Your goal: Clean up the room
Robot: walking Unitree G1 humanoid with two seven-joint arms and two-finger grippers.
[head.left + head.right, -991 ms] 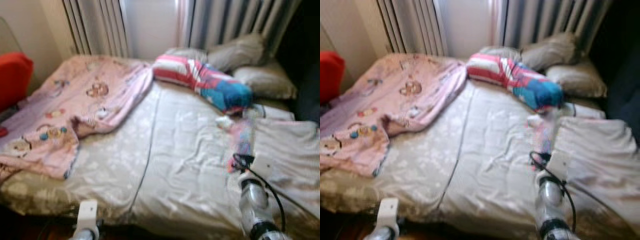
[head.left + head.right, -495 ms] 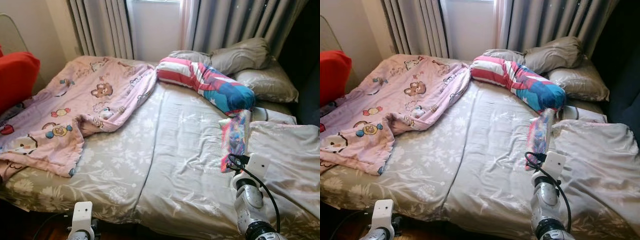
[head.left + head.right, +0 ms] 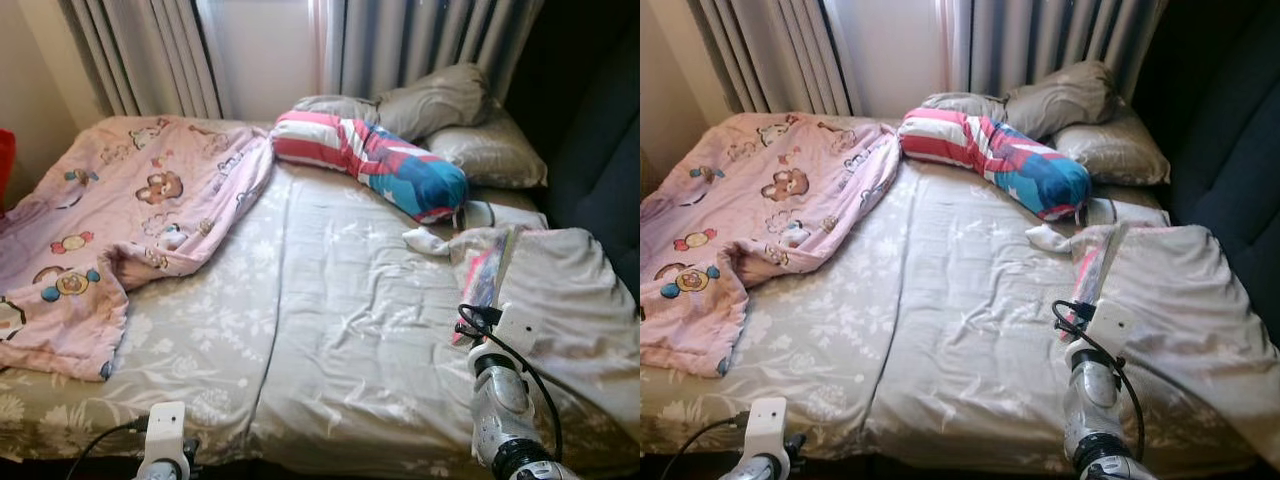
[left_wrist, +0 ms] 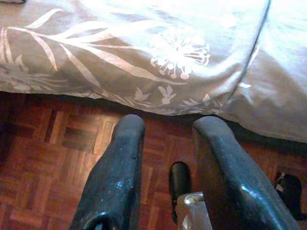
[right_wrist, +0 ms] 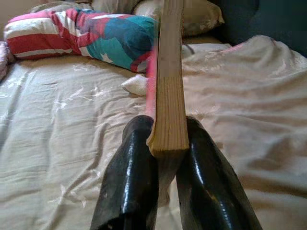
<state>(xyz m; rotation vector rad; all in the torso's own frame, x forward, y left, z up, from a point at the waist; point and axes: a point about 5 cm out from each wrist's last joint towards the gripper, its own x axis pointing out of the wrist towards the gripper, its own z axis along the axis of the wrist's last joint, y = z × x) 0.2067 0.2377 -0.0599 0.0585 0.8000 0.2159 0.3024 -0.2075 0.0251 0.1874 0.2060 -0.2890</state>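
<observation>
Gripping a book point(image 5: 169, 91) edge-on between its two black fingers, the right gripper point(image 5: 165, 158) hovers over the bed point(image 3: 340, 330) near the striped bolster point(image 3: 370, 160), while the left gripper point(image 4: 168, 143) hangs with fingers parted above the parquet floor point(image 4: 43, 182)

Curtained window point(image 3: 262, 45), parquet floor point(image 4: 43, 163)

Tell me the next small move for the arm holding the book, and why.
Probably lift the right gripper a little higher. Its fingers pinch the book edge-up by one end, low over the rumpled duvet, while the left gripper hangs idle over the floor.
</observation>
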